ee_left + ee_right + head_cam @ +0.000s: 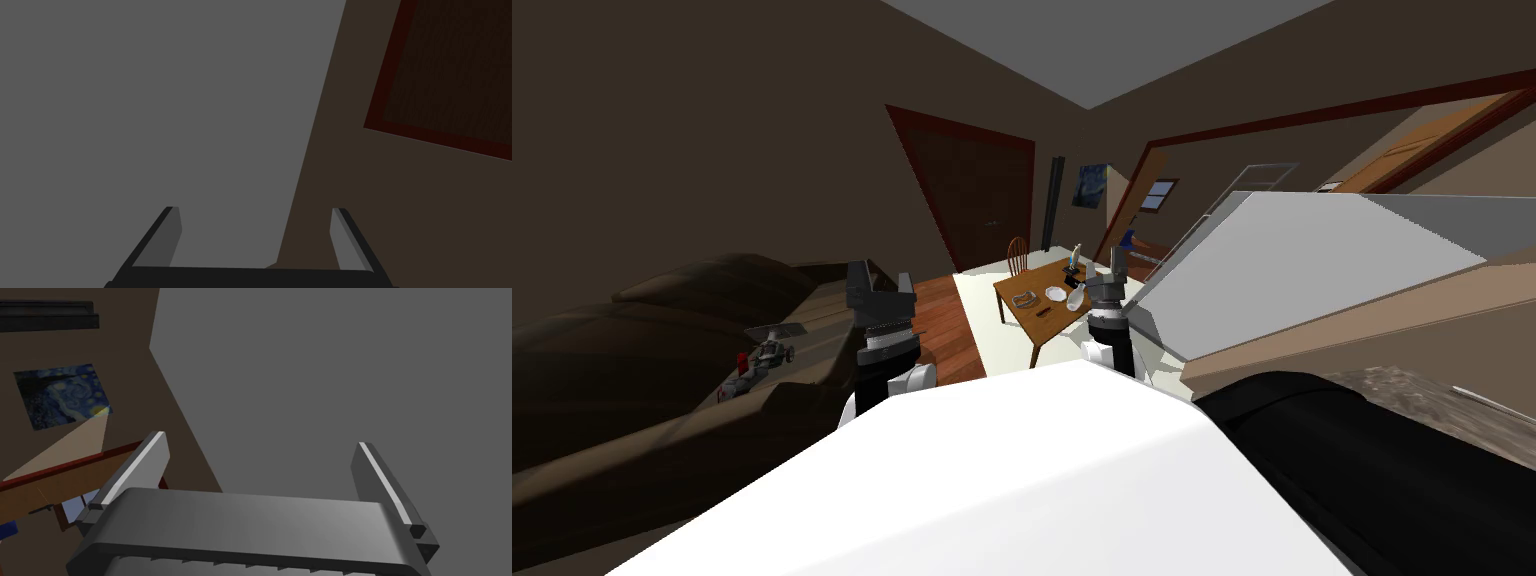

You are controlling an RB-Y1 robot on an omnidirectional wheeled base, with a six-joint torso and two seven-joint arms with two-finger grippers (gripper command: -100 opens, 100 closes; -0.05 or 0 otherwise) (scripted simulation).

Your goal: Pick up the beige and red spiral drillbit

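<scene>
The drillbit point(742, 375) is, as far as you can judge, the small slim piece lying among a few items on the wooden table ahead. It is too small in the head view to make out a spiral or a beige colour, so treat that as a likely reading and not a certain one. It lies flat on the table top, near the closer edge, which should let a gripper come down on it from above. The left gripper point(882, 285) is the farther one, raised in front of the chest and just beside the sofa's end, well apart from the drillbit. Its fingers point(167, 235) stand wide apart with nothing between them, and it points upward, away from the sofa. The right gripper point(1112, 262) is raised likewise on the other side, over toward the wooden table point(1034, 326), its jaws spread wide and empty too. Both arms look parked clear of the furniture, which suits travelling more than grasping, so the pick has not begun. You will probably want to move up to the table first, then lower the right hand, since that is the arm on the drillbit's side.
</scene>
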